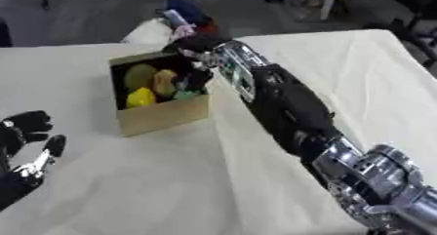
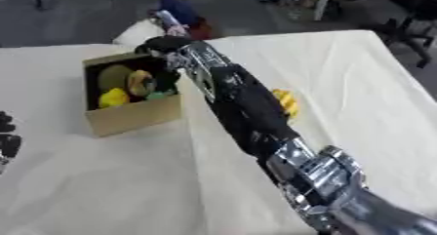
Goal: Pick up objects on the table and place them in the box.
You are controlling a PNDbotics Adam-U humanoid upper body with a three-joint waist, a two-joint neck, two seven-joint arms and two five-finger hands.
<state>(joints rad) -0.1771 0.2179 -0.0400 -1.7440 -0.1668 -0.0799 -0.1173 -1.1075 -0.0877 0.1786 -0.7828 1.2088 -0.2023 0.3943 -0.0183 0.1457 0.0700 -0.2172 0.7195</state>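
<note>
**Right arm stretched to the box, left robot hand idle at the edge**

A cardboard box (image 1: 162, 114) stood open on the cloth-covered counter (image 1: 170, 190), toward its far side and left of centre. Inside lay several items packed close together: a dull green round fruit (image 1: 139, 76) at the back left, an orange-yellow piece (image 1: 165, 82) just beside it, a bright yellow piece (image 1: 141, 98) at the front left, and a small green thing (image 1: 184, 95) against the front wall.

The right arm ran from the lower right corner diagonally up across the counter to the box. The right robot hand (image 1: 198, 48) sat at the far right corner of the box, over its rim, dark against the dark interior. Whether its fingers were apart or closed on something I could not tell; the shapes there blurred into one another.

The left robot hand (image 1: 26, 131) showed at the left edge of the left eye view, well apart from the box, resting above the counter with its fingers relaxed and apart, holding nothing.

In the right eye view a yellow object (image 2: 287, 102) lay on the counter just to the right of the right forearm, partly hidden by it; its shape looked ribbed or fingered, but what it was I could not make out.
</note>
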